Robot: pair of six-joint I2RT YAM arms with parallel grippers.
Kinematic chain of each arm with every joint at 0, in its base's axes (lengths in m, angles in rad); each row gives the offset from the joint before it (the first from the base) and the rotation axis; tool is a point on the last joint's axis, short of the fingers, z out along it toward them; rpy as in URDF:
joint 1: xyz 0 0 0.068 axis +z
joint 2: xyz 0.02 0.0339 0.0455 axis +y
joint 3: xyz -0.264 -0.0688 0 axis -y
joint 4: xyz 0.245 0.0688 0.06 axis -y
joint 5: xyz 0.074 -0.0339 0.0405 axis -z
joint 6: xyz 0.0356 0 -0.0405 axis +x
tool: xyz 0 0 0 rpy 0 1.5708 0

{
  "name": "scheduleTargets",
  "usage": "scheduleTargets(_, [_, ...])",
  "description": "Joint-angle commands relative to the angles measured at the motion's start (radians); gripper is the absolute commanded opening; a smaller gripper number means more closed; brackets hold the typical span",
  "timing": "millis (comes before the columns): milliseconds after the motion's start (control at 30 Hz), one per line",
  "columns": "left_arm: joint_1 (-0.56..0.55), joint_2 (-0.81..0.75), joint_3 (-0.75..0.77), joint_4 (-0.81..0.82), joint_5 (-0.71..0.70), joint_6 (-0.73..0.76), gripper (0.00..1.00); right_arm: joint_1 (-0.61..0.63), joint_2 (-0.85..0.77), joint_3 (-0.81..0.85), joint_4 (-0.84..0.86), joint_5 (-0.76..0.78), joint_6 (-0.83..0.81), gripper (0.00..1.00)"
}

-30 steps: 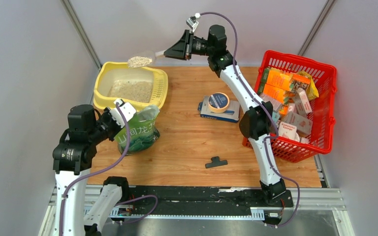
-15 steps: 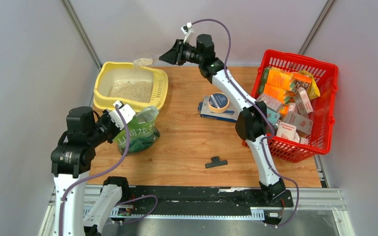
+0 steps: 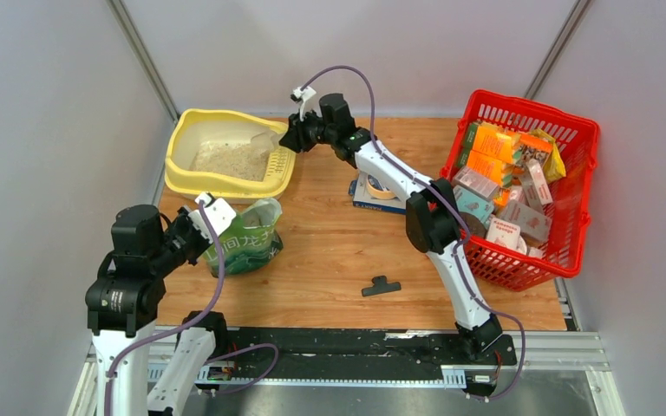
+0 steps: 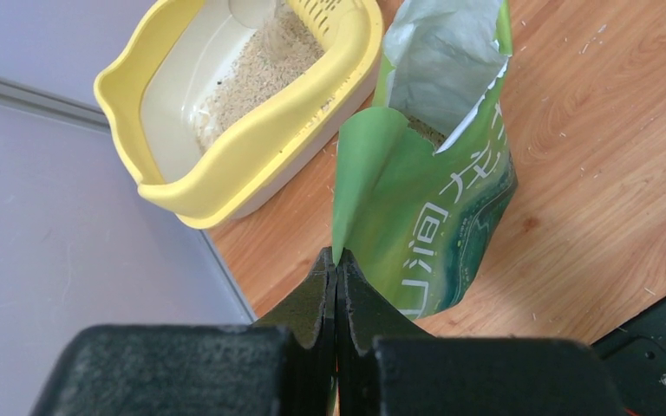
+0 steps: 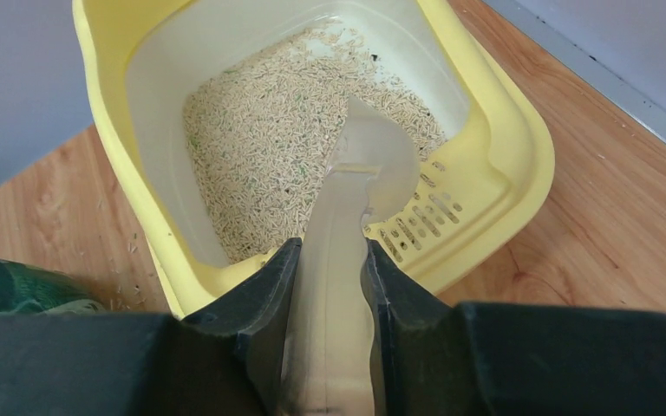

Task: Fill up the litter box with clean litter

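Up close, the left gripper [image 4: 336,260] pinches tight on the top edge of the green pouch [image 4: 438,217], which stands open on the wood table [image 3: 329,251], just beside the yellow litter box [image 4: 260,152]. Farther back, the right gripper [image 5: 329,251] squeezes the handle of a clear scoop [image 5: 381,147], its bowl down inside the box over the clean litter [image 5: 260,165].

Tail of scoop handle [image 5: 329,329] past lower edge; pouch [image 4: 425,217] corner behind left gripper [image 4: 336,260].
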Motion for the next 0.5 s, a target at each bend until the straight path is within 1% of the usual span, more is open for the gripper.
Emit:
scheduleTargets(0, [0.008,-0.042,0.003,0.111,0.027,-0.017,0.0,0.021,-0.033,0.025,0.03,0.039,-0.14,0.0])
scheduleTargets(233, [0.008,-0.082,-0.008,0.136,0.06,-0.039,0.0,0.036,-0.094,0.025,-0.013,0.008,-0.163,0.0])
scheduleTargets(467, [0.008,-0.145,-0.005,0.147,0.08,-0.054,0.0,0.085,-0.224,-0.022,-0.096,0.115,-0.257,0.0])
